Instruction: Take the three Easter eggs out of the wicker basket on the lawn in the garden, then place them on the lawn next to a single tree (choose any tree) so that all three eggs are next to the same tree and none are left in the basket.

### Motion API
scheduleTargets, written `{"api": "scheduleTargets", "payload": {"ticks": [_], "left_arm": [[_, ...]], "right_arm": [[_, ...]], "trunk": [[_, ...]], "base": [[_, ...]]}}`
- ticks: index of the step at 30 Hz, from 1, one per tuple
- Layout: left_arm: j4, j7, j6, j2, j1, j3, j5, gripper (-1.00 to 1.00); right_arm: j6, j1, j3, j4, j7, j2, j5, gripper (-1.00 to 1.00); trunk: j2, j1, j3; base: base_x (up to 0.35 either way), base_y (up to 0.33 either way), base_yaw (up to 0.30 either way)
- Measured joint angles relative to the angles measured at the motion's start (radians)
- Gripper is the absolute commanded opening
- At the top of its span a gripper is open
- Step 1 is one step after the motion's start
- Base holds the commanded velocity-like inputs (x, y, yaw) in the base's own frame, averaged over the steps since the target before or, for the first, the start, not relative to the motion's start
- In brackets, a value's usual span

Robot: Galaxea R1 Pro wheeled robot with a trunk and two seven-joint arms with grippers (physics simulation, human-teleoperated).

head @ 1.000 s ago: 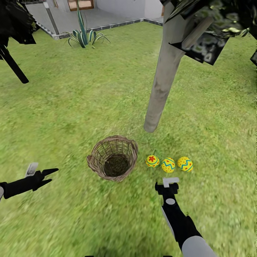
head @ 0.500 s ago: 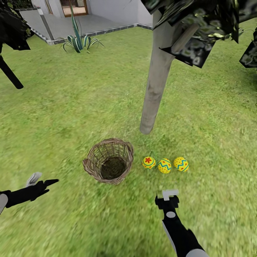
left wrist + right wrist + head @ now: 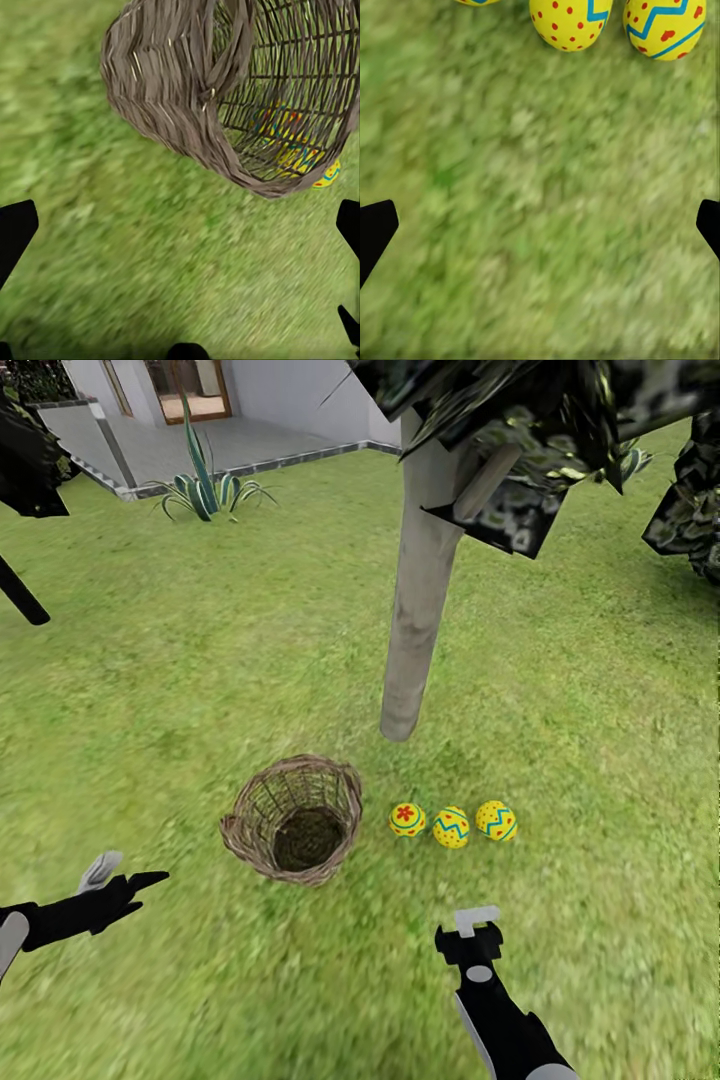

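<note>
The three Easter eggs (image 3: 451, 824) lay in a row on the lawn (image 3: 200, 660), just right of the wicker basket (image 3: 293, 830) and near the foot of the tree (image 3: 418, 600) with the pale trunk. The basket stood upright, and the head view looked straight down into it: nothing but dark weave at the bottom.

The left wrist view caught what the head camera could not: the basket's braided rim (image 3: 161, 82) close up, with yellow and blue egg colours (image 3: 296, 146) glimpsed through the open weave on its far side. The right wrist view gave the egg patterns plainly, a red-dotted one (image 3: 570, 22) beside a blue-zigzag one (image 3: 666, 26), both resting on grass.

The left gripper (image 3: 128, 880) hovered over the grass left of the basket, fingers spread and holding nothing. The right gripper (image 3: 478, 920) hung nearer than the eggs, clear of them, its fingers parted and empty too.

No writing or labels could be read anywhere.
</note>
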Motion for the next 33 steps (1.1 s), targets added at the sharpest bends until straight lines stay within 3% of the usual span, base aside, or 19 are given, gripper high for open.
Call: {"api": "scheduleTargets", "payload": {"ticks": [11,19,29,33], "left_arm": [[0.007,-0.002,0.0,-0.023,0.0,-0.002,0.0,1.0],[0.004,-0.003,0.001,-0.024,0.0,0.001,0.001,1.0],[0.007,0.004,-0.001,-0.027,0.0,-0.001,-0.001,1.0],[0.012,0.01,-0.007,-0.051,0.0,-0.002,-0.002,1.0]], "right_arm": [[-0.005,0.0,0.001,0.026,0.0,-0.001,0.005,1.0],[-0.005,0.0,0.001,0.027,0.0,0.0,0.006,1.0],[-0.01,0.0,0.001,0.029,0.004,0.0,0.003,1.0],[-0.013,0.0,0.001,0.041,0.006,-0.001,0.002,1.0]], "trunk": [[0.0,0.0,0.018],[0.0,0.0,0.031],[-0.07,0.038,0.016],[-0.098,0.054,0.01]], "base": [[0.0,0.0,-0.103],[0.0,0.0,-0.103],[0.0,0.0,-0.103],[0.0,0.0,-0.102]]}}
